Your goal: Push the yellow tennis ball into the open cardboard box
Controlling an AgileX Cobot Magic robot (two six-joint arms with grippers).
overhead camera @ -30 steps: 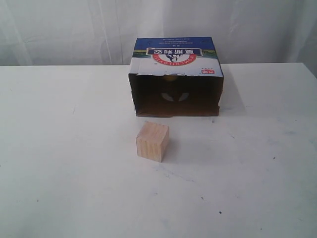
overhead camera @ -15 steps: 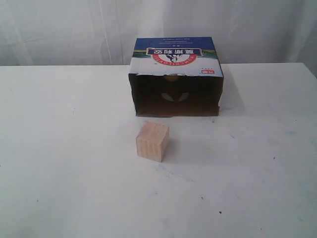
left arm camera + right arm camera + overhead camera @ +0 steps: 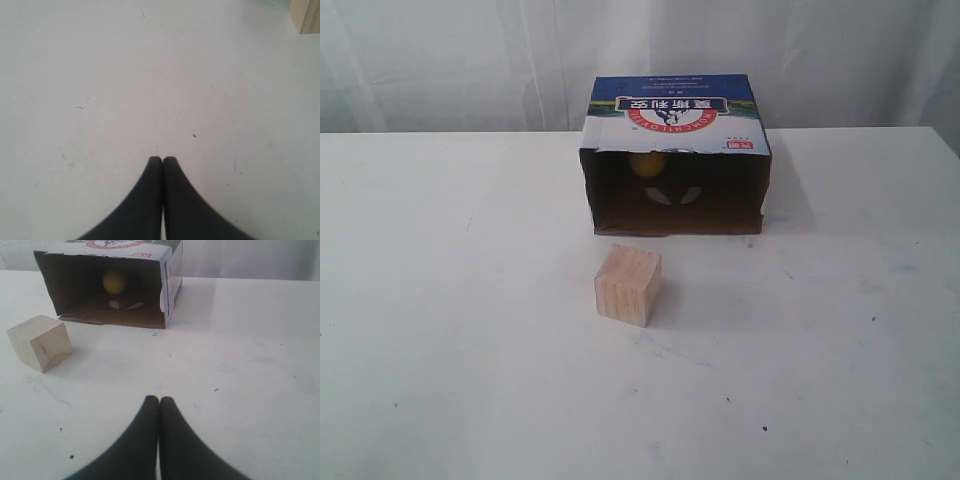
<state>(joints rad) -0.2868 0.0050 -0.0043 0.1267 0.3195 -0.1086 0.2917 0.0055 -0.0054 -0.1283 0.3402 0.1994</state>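
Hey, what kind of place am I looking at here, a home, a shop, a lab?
Most likely a robot lab or test bench: a plain white table backed by a white curtain, with only staged props on it, a wooden cube and a box with a ball inside.

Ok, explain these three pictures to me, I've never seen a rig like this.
It is a robot with two arms, each ending in a gripper. The wide picture comes from a camera off the arms; neither arm shows there. The other two come from wrist cameras: the dark paired shapes are the left gripper and the right gripper, both shut, holding nothing. On the table stand an open cardboard box, with the yellow tennis ball inside it, and a wooden cube in front of its opening.
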